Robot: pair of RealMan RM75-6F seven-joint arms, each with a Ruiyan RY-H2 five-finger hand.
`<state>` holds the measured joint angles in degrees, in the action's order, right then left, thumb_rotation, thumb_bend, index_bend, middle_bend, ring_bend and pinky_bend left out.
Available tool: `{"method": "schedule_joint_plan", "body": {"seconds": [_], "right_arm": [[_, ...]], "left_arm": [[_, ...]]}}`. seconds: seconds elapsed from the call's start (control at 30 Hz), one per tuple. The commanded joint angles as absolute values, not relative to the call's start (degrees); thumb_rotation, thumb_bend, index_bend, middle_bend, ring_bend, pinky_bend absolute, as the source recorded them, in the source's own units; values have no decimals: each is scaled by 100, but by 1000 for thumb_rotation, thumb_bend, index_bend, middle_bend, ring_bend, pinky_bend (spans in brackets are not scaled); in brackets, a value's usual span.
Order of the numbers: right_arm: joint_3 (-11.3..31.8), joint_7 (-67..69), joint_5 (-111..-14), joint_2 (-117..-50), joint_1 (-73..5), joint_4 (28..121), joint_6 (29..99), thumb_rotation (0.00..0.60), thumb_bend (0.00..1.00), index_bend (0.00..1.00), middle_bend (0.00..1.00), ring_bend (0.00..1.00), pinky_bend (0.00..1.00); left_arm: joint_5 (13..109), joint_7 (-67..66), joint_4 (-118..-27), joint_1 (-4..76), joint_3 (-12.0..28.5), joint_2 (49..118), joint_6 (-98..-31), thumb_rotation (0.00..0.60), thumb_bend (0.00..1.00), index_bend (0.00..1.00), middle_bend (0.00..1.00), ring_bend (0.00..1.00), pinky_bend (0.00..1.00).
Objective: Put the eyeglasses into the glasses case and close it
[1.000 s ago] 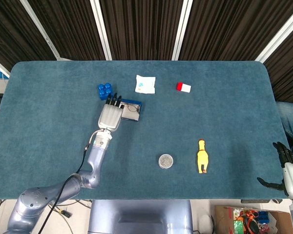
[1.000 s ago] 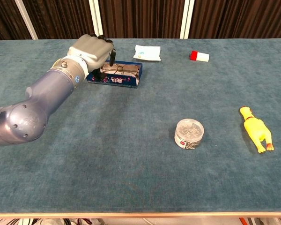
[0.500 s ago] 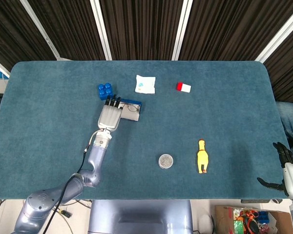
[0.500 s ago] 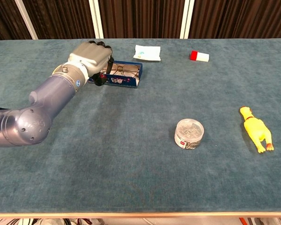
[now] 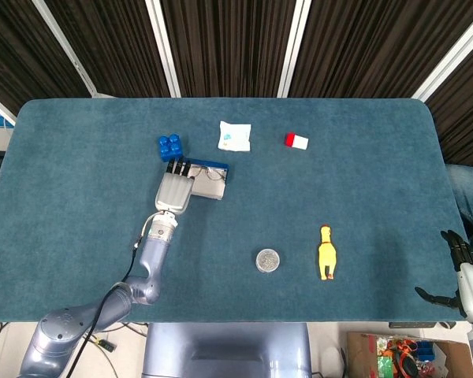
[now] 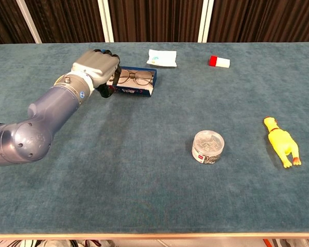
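Observation:
The eyeglasses lie inside the open blue glasses case at the table's back left; the case shows in the head view too. My left hand is at the case's left end. Its fingers curl over the front wall and the thumb sits in front of that wall, so it grips the case there. The head view has this hand covering the case's left part. My right hand hangs beyond the table's near right corner, fingers spread, holding nothing.
A blue block sits just behind the left hand. A white packet and a red-and-white block lie further back. A round clear tub and a yellow rubber chicken lie front right.
My left hand has drawn back a little toward the case's left end, uncovering more of the eyeglasses. The right hand has not moved.

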<state>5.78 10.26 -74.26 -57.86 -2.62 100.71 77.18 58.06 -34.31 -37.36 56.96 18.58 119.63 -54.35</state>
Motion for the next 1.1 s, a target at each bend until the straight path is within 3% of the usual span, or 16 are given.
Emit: {"method": "schedule_joint_plan", "body": {"seconds": [0.03, 0.3, 0.53, 1.1], "right_arm": [[579, 1044, -7426, -5780, -260, 10072, 7718, 600, 102, 0, 0, 57, 185], [578, 1050, -7426, -5774, -258, 10077, 7716, 600, 101, 0, 0, 57, 186], [583, 1026, -7414, -5788, -255, 10079, 7731, 600, 101, 0, 0, 57, 186], [584, 1011, -7373, -5780, -264, 10095, 7692, 600, 102, 0, 0, 57, 186]], "left_arm": [[5934, -3382, -4126, 5495, 1739, 11782, -5608, 600, 422, 579, 117, 14, 77], [6160, -3752, -5966, 4623, 1320, 10922, -6577, 600, 422, 580, 117, 14, 77], [5866, -4218, -6942, 4379, 1357, 10359, -6672, 600, 422, 580, 117, 14, 76], [5112, -4921, -6811, 4999, 1857, 10495, -6115, 600, 421, 578, 115, 14, 77]]}}
